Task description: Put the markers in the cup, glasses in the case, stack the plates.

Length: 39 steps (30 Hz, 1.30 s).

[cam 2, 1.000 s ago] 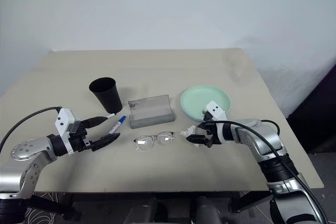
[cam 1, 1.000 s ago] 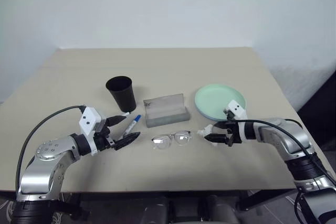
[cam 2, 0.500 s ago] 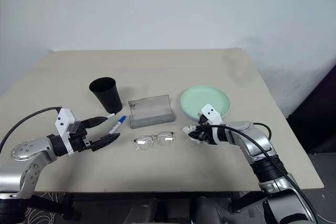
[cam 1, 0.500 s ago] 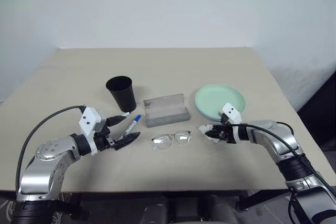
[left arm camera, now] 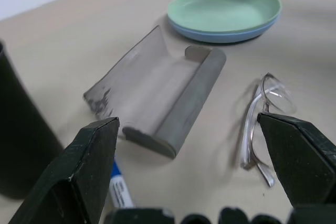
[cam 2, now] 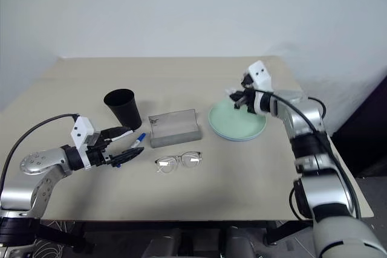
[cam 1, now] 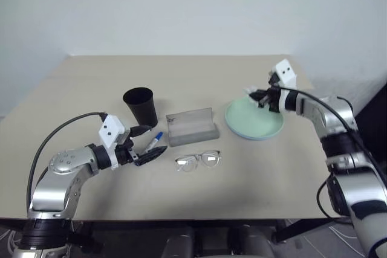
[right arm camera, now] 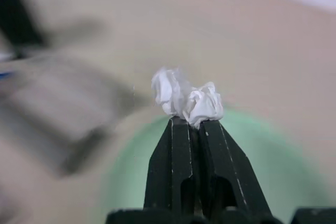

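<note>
Left eye view. The worktop (cam 1: 199, 77) carries the black cup (cam 1: 140, 106), upright with its mouth up; just beside its base lies the blue-capped marker (cam 1: 155, 138), long axis slanting from the cup toward the near edge. No marker can be seen inside the cup. The case (cam 1: 191, 128) lies open, long axis across the worktop, lid standing along its far side. The glasses (cam 1: 198, 161) lie outside it, just in front, long axis parallel to the case. The green plate (cam 1: 254, 120) already sits on the blue one. The left gripper (cam 1: 146, 145) hovers near the marker.

Right eye view. The right gripper (cam 2: 239, 96) hangs above the far rim of the stacked plates, holding a crumpled white tissue (cam 2: 232, 93).

Left wrist view. The left fingers (left arm camera: 86, 166) stand wide apart, empty; the open case, the glasses and the plates lie ahead between them, the case's empty trough running away toward the plates.

Right wrist view. The right fingers (right arm camera: 170, 163) are pressed together, pinching the tissue.

Judgement: plates done; markers and glasses remain.
</note>
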Each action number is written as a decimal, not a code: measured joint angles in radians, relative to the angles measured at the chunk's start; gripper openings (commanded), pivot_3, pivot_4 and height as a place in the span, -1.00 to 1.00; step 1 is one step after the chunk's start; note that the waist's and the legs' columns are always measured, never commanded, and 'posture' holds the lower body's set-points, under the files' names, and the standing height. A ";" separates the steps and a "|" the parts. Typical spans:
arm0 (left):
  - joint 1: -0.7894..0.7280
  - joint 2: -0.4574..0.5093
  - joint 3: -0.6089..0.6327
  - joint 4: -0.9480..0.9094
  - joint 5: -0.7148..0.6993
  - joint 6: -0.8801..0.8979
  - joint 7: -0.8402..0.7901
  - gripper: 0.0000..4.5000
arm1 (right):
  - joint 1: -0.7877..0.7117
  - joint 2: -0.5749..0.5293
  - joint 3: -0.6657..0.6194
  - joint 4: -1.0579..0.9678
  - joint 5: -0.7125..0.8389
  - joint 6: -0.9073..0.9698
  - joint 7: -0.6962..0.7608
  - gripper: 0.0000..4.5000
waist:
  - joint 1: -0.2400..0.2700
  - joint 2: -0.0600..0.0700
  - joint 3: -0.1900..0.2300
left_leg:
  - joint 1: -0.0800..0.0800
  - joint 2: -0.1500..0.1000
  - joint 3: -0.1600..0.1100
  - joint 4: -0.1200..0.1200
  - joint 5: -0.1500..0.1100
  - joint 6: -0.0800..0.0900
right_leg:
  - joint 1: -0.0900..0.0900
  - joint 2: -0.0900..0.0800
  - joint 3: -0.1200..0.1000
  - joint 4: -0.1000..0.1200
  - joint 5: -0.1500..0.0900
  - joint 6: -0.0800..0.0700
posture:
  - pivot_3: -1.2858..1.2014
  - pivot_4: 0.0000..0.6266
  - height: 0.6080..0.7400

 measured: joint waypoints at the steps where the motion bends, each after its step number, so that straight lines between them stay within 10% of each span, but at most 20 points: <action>1: -0.012 -0.001 -0.012 0.000 0.007 -0.001 0.000 1.00 | -0.016 0.005 0.002 0.067 -0.024 -0.034 -0.015 -0.68 | -0.001 0.000 0.000 | 0.000 0.000 0.001 0.000 0.002 -0.004 | -0.001 0.000 0.001 0.001 0.000 0.000 | 0.03 -1.00 0.88; 12: -0.203 -0.045 -0.216 0.000 0.115 -0.006 0.007 1.00 | -0.047 0.032 -0.001 0.338 -0.138 -0.206 -0.065 0.99 | -0.026 0.000 0.000 | 0.003 -0.001 0.009 -0.003 0.004 -0.006 | -0.001 0.002 0.007 0.004 0.002 0.003 | 0.03 -1.00 0.88; 27: -0.572 -0.003 -0.559 0.149 0.405 0.047 -0.192 1.00 | 0.200 -0.138 -0.036 -0.395 0.016 0.074 0.250 0.99 | -0.025 0.000 0.000 | 0.003 -0.001 0.004 0.000 0.003 0.002 | -0.001 0.001 0.005 0.004 0.002 0.002 | 0.03 -1.00 0.88; 39: -0.642 -0.044 -0.701 0.179 0.531 0.129 -0.291 1.00 | 0.266 -0.186 -0.065 -0.610 0.098 0.203 0.258 0.99 | -0.023 -0.001 0.001 | 0.000 -0.002 -0.002 0.003 0.003 0.003 | 0.000 0.000 0.002 0.004 0.000 0.000 | 0.03 -1.00 0.88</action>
